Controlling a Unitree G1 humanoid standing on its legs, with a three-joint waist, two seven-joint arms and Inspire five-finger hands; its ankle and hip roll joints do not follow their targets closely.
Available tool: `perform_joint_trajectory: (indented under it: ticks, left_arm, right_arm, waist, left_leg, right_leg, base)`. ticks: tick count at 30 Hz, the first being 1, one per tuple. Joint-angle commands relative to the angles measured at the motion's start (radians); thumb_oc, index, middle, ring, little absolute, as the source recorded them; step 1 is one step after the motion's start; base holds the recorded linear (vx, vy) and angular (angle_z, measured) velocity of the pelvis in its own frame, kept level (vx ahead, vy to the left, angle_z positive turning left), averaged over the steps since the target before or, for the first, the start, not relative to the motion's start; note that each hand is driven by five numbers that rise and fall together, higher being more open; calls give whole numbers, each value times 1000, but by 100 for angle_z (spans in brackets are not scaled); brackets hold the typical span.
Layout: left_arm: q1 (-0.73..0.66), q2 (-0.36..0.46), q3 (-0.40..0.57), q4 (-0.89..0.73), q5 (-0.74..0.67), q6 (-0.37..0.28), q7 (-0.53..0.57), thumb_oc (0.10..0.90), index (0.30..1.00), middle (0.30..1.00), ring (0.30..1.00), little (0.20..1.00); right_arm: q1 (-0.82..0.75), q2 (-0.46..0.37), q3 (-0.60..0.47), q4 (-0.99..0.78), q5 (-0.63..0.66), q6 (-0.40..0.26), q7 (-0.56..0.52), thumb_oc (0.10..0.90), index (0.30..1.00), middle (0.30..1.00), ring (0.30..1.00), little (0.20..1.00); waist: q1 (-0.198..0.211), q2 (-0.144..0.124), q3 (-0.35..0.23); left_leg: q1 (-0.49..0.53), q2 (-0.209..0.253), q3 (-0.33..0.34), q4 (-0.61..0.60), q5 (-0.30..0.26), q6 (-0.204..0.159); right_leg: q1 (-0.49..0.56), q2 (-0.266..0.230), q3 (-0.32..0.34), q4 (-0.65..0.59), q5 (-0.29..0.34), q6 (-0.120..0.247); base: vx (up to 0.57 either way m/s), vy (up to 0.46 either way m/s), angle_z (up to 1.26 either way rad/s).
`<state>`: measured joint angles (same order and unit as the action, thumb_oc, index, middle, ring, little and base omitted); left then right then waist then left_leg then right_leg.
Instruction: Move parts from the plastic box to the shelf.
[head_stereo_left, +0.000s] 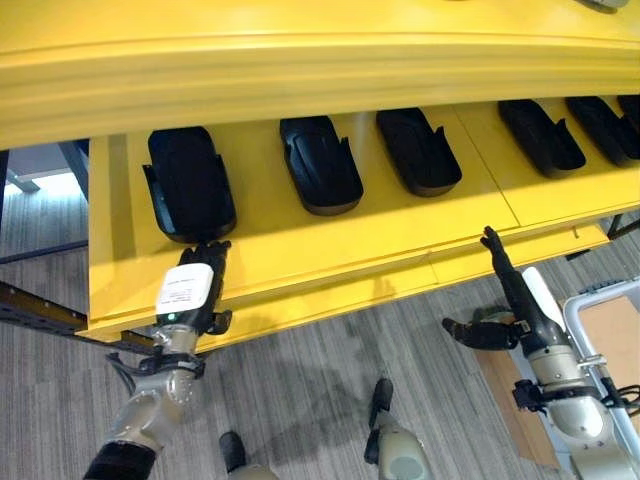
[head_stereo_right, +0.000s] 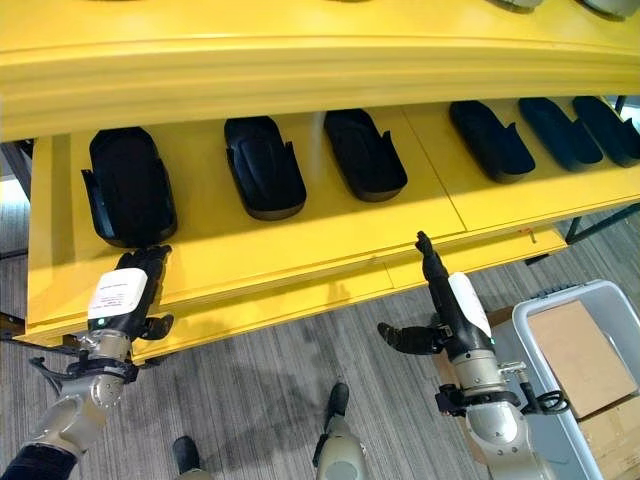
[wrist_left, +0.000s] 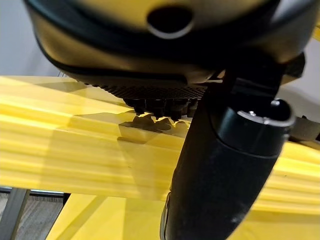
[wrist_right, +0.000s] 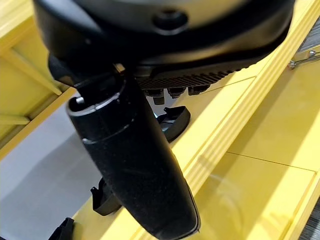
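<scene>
Judging by the 6 black parts (head_stereo_right: 263, 165) lying in a row on the yellow shelf (head_stereo_right: 300, 255), they look stiff, light moulded shells, probably best held by the raised side walls, while the left hand (head_stereo_right: 125, 290) and right hand (head_stereo_right: 440, 300) hang straight-fingered, empty.

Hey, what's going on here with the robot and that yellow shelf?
The robot is stocking a yellow shelf with black parts, and a row of them already lies on it. Its left hand rests at the shelf's front edge just below the leftmost part, holding nothing. Its right hand hangs open beside the shelf edge, also empty. A grey plastic box stands on the floor to its right.
</scene>
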<state>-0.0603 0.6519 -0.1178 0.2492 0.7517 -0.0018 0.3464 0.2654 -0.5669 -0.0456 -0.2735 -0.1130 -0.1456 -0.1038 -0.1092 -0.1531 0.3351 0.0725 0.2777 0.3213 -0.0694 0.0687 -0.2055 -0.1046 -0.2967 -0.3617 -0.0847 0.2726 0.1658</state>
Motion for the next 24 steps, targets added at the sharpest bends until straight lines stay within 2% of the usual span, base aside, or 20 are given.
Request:
perform_joint_trajectory:
  ticks: [1, 12, 18, 20, 22, 23, 24]
  left_arm:
    - [-68, 95, 73, 49, -12, 11, 21, 900, 1000, 1000, 1000, 1000]
    - [-68, 89, 56, 81, -16, 10, 16, 900, 1000, 1000, 1000, 1000]
    - [-50, 75, 49, 28, -38, -14, 1, 900, 1000, 1000, 1000, 1000]
    - [42, 18, 86, -83, -177, -76, -38, 900, 1000, 1000, 1000, 1000]
    - [80, 5, 105, -119, -229, -92, -55, 900, 1000, 1000, 1000, 1000]
    - [133, -16, 125, -174, -314, -124, -83, 900, 1000, 1000, 1000, 1000]
    - [167, -21, 139, -200, -338, -135, -95, 900, 1000, 1000, 1000, 1000]
  right_arm:
    - [-90, -25, -68, -117, 32, -77, -39, 900, 1000, 1000, 1000, 1000]
    - [-95, -29, -66, -114, 31, -76, -40, 900, 1000, 1000, 1000, 1000]
    - [-107, -31, -62, -108, 33, -73, -41, 900, 1000, 1000, 1000, 1000]
    - [-118, -14, -64, -96, 27, -65, -45, 900, 1000, 1000, 1000, 1000]
    - [-116, -11, -65, -96, 28, -64, -46, 900, 1000, 1000, 1000, 1000]
    - [-113, -4, -69, -95, 30, -64, -45, 900, 1000, 1000, 1000, 1000]
    - [-106, -2, -71, -97, 32, -65, -41, 900, 1000, 1000, 1000, 1000]
  waist:
    - [-20, -51, -4]
    - [-22, -51, -8]
    - [-16, -47, -11]
    - [1, -31, -27]
    - [2, -27, -33]
    - [10, -20, -41]
    - [10, -18, -47]
  left_leg:
    - [-50, -11, -4, 117, -65, 53]
    - [-48, -10, -3, 121, -66, 53]
    - [-47, -15, -6, 116, -63, 56]
    - [-32, -18, -13, 99, -62, 56]
    - [-32, -20, -14, 92, -55, 58]
    - [-27, -21, -16, 83, -52, 59]
    - [-26, -22, -17, 78, -50, 60]
  right_leg:
    - [75, -100, -25, 167, -138, 71]
    - [75, -101, -19, 166, -139, 70]
    - [81, -102, -26, 163, -137, 68]
    - [99, -101, -32, 156, -138, 70]
    - [102, -100, -37, 151, -133, 68]
    - [110, -98, -43, 146, -131, 68]
    - [112, -97, -45, 141, -129, 68]
  base:
    - [0, 0, 0]
    - [0, 0, 0]
    - [0, 0, 0]
    - [0, 0, 0]
    - [0, 0, 0]
    - [0, 0, 0]
    - [43, -15, 2]
